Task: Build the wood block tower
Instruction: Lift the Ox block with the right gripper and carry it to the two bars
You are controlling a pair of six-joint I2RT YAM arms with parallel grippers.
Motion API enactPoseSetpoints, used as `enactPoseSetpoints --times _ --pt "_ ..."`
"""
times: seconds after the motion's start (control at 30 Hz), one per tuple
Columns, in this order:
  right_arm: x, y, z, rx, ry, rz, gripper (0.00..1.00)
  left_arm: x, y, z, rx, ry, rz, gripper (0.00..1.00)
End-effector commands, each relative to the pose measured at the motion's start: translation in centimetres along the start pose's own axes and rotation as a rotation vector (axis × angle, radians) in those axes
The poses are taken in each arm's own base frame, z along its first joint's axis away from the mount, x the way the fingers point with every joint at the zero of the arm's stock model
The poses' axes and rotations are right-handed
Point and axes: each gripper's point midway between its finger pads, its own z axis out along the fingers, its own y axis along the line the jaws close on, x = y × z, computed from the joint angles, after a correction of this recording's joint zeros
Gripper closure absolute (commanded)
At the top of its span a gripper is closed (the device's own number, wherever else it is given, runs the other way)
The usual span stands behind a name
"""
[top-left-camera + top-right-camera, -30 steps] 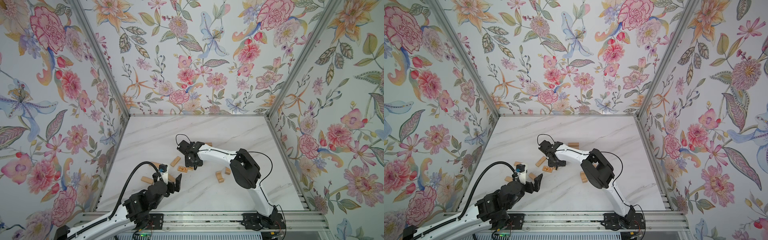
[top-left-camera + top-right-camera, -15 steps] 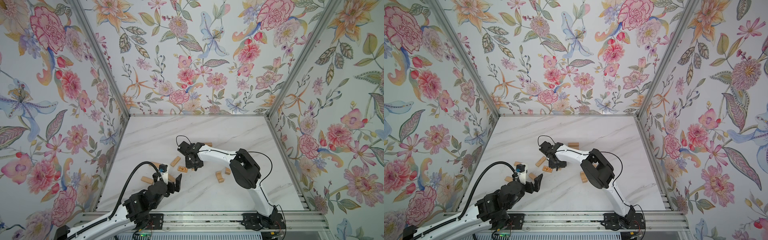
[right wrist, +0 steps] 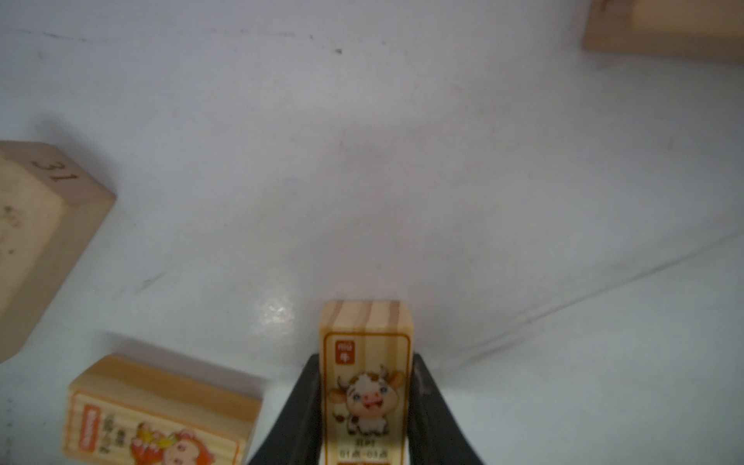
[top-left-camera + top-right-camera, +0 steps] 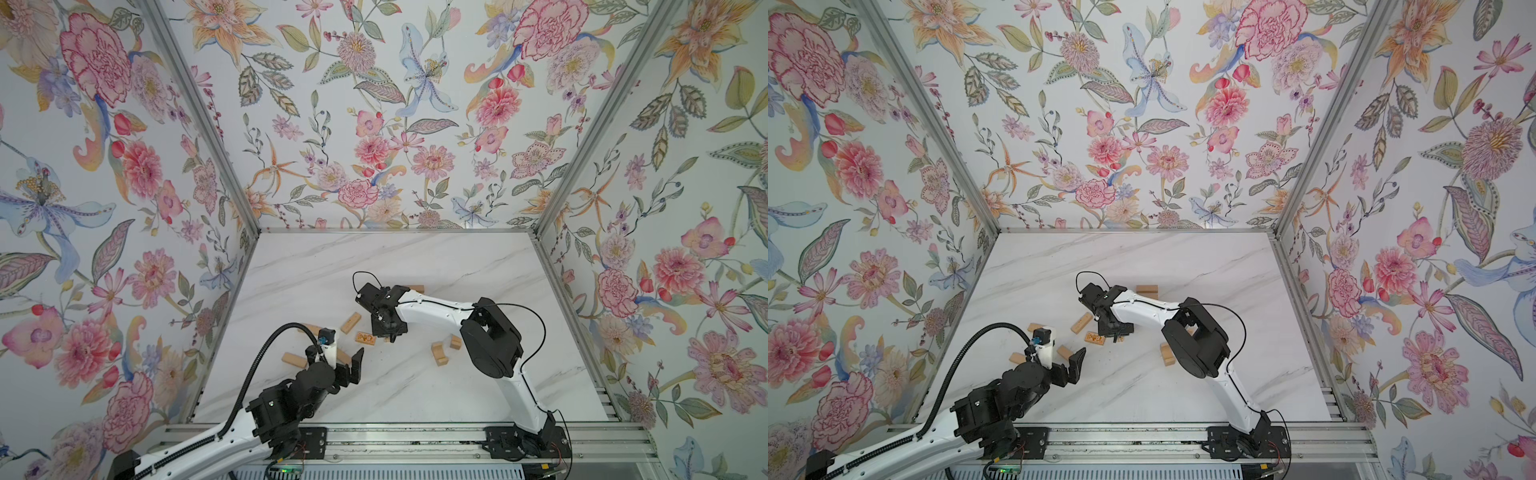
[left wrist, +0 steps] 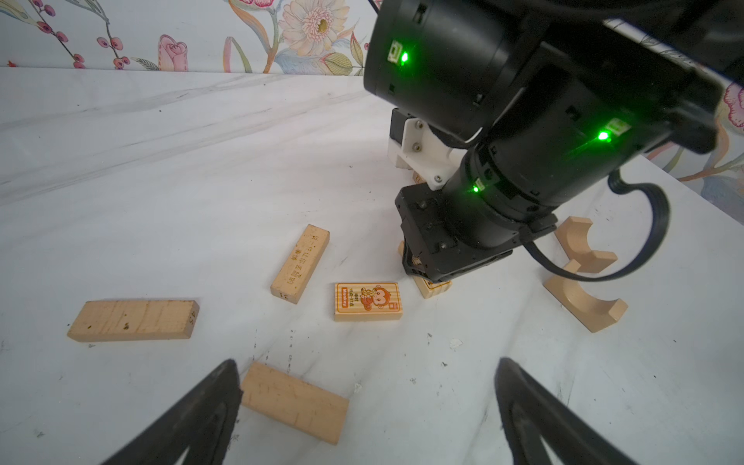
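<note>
The wood blocks (image 4: 365,338) lie loose on the marble counter (image 4: 374,262), each apart from the rest, in a band between the two arms.

Only the right wrist view shows the grip. The right jaws are closed on the long sides of the cow block (image 3: 366,386), a black finger (image 3: 304,402) pressed to each side. Its printed face is toward the camera and its end sticks out past the tips. In both top views this block is all but hidden under the wrist of the right arm (image 4: 432,309). The left wrist view shows just a corner of it, low at the counter under the black gripper body. Whether it touches the counter I cannot tell.

Just beside it the monkey block (image 5: 367,301) lies flat, picture up. Near that is the 31 bar (image 5: 300,263), set at an angle. The left wrist view also shows two arches (image 5: 583,300) beyond the right arm, a plain bar (image 5: 133,320) well off to one side, and a short bar (image 5: 294,402) below the left jaws. The top views add a far block (image 4: 415,288) behind the right arm.

The right arm rises from the rail (image 4: 415,440), elbow high, with its forearm stretched across the middle and its wrist tipped steeply down. The left arm (image 4: 291,399) sits low and folded by the rail. The left jaws are spread wide above the counter with nothing between them.
</note>
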Motion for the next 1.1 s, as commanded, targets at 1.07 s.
enactPoseSetpoints --times 1.07 --pt "-13.4 -8.3 -1.9 0.015 -0.123 0.045 0.70 -4.1 -5.9 5.2 0.036 0.044 0.135 0.01"
